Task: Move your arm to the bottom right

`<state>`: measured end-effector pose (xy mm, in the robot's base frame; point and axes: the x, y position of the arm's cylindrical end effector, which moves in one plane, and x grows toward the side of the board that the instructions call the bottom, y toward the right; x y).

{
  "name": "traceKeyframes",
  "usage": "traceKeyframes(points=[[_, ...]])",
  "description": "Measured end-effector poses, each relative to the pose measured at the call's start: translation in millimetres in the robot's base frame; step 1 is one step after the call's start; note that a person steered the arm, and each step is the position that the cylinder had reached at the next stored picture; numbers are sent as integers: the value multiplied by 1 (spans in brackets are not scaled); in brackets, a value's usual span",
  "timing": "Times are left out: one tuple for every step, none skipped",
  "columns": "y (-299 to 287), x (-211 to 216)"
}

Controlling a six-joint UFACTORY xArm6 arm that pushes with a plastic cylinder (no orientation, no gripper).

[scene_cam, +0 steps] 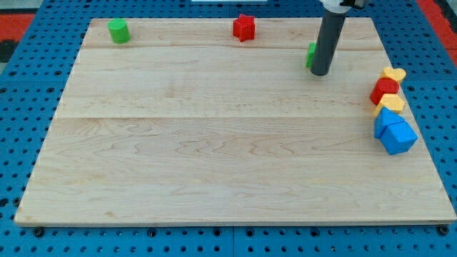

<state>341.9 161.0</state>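
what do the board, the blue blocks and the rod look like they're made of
The board looks like pale wood with a matt finish: grain lines and plank seams show. The blue blocks at the view's right seem to be painted wood or plastic; the flat, even colour leaves it open. The rod is dark and smooth, perhaps plastic or metal, with my tip beside a partly hidden green block.

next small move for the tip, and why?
Probably slide my tip toward the view's bottom, angling only slightly right. It sits near the view's top right, partly hiding a green block, so the bottom right corner is far off. A cluster lines the right edge: yellow block, red block, blue cube. A straight diagonal might clip it.
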Motion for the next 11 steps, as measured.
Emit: traceKeyframes(points=[[2,-34],[2,-67],[5,-75],[6,-94],[10,-56],[5,38],[-11,157],[-27,270],[-11,277],[24,277],[70,276]])
